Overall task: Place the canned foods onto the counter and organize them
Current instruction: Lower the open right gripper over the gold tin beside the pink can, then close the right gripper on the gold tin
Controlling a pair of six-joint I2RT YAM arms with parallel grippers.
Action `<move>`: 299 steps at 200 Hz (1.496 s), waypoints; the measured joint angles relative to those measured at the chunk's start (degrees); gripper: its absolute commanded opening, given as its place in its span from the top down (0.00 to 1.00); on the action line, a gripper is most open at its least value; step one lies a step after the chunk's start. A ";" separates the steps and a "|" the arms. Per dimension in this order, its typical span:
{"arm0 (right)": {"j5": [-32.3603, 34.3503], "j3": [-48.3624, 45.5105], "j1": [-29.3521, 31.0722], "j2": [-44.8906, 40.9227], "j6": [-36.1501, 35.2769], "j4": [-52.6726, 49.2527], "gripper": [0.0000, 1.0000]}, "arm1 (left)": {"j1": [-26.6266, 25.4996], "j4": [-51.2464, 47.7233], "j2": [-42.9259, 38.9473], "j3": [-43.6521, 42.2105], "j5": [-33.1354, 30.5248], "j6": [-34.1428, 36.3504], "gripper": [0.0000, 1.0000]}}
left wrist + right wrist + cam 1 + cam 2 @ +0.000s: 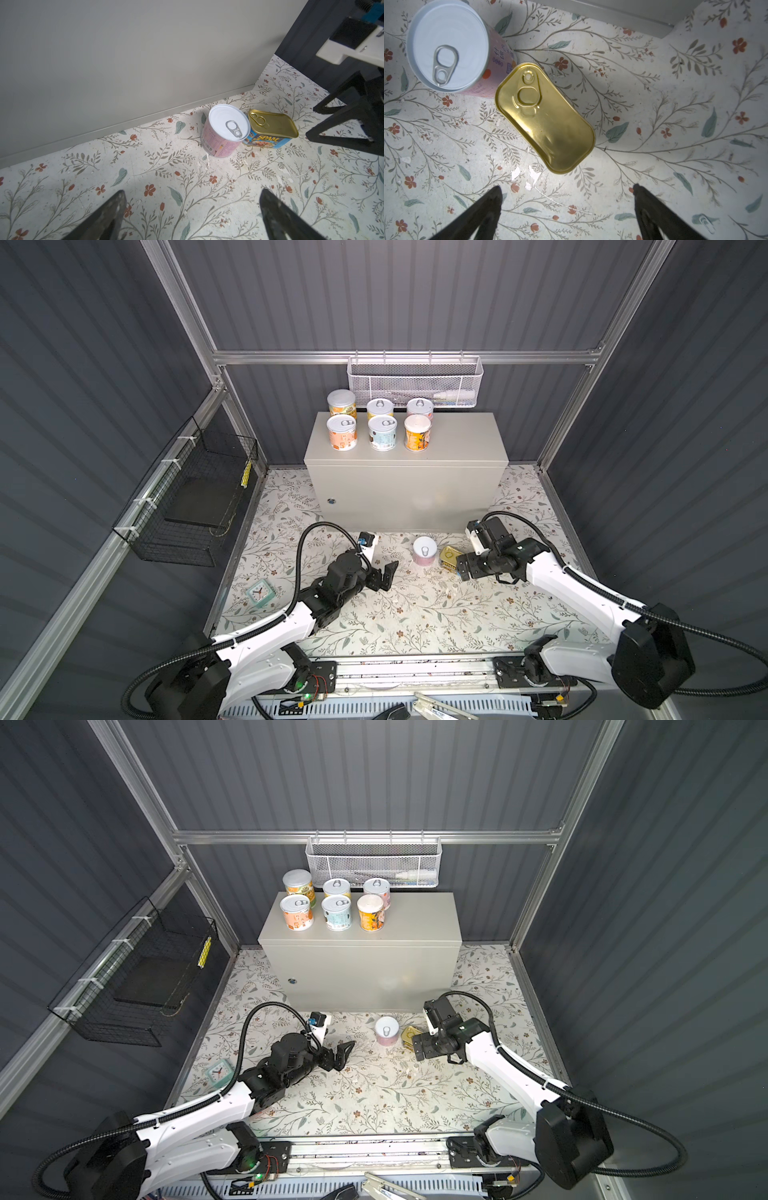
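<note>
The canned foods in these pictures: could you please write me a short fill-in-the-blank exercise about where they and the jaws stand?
____ round cans stand on the counter, in two rows of three.
The pink can stands beside the gold tin, in ____ of the counter.
The left gripper and the right gripper both have their jaws ____.
The gripper nearer the gold tin is the ____ one.
Missing words: six; front; open; right.
</note>
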 measured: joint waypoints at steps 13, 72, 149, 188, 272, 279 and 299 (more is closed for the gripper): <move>-0.39 0.57 0.00 1.36 -0.66 0.66 0.01 | 0.00 0.00 0.55 0.00 0.00 0.00 0.00; -0.33 2.19 0.76 5.73 -3.93 2.60 0.05 | 0.00 -0.04 2.56 0.02 -0.96 0.00 0.00; 1.11 5.16 1.75 11.21 -7.45 3.67 0.12 | 0.00 -0.07 4.98 0.13 -1.97 0.00 0.00; 3.28 6.58 1.86 14.34 -8.00 3.45 0.14 | 0.00 -0.07 6.75 0.59 -1.99 0.00 0.00; 5.60 7.06 2.38 17.16 -9.35 4.72 0.23 | 0.00 -0.15 10.32 2.29 -1.95 -0.04 0.00; 5.64 7.06 2.45 17.27 -9.42 4.92 0.24 | 0.00 -0.17 10.45 2.34 -1.95 -0.04 0.00; 5.70 7.06 2.58 17.31 -9.51 5.44 0.25 | 0.00 -0.20 11.04 2.47 -1.95 -0.04 0.00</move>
